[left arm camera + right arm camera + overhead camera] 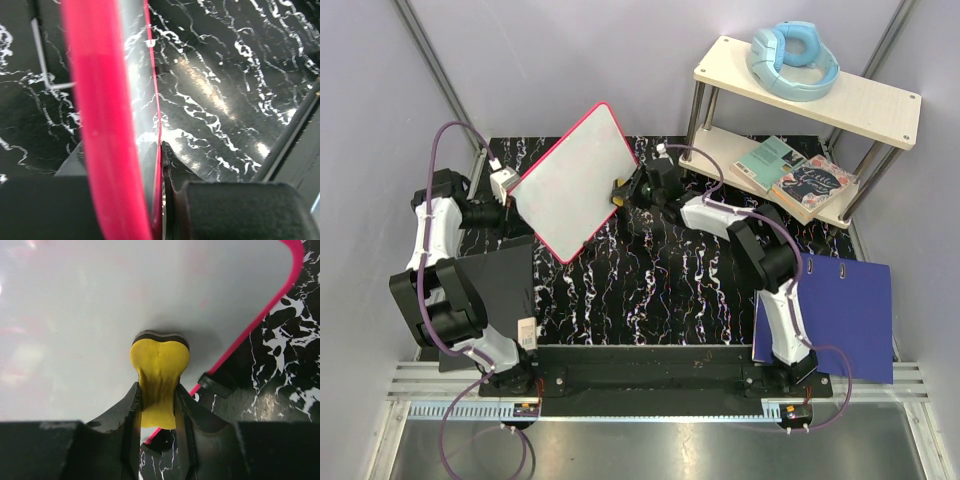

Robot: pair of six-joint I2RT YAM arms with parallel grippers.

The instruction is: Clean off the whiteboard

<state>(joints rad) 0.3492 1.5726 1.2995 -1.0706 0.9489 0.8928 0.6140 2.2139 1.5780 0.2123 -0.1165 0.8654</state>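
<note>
The whiteboard point(574, 178), white with a red-pink rim, is held tilted up off the black marbled table. My left gripper point(510, 192) is shut on its left edge; in the left wrist view the rim point(107, 125) runs between my fingers point(172, 170). My right gripper point(626, 190) is shut on a yellow eraser point(159, 375) with a dark felt face. The eraser presses against the board's white face point(75, 315) near its right edge. In the top view only a small yellow bit of the eraser point(618, 188) shows.
A black flat panel point(505, 290) lies at the left front. A blue folder point(845, 315) lies at the right front. A two-tier shelf point(800, 90) at the back right carries blue headphones point(792, 58) and books point(795, 172).
</note>
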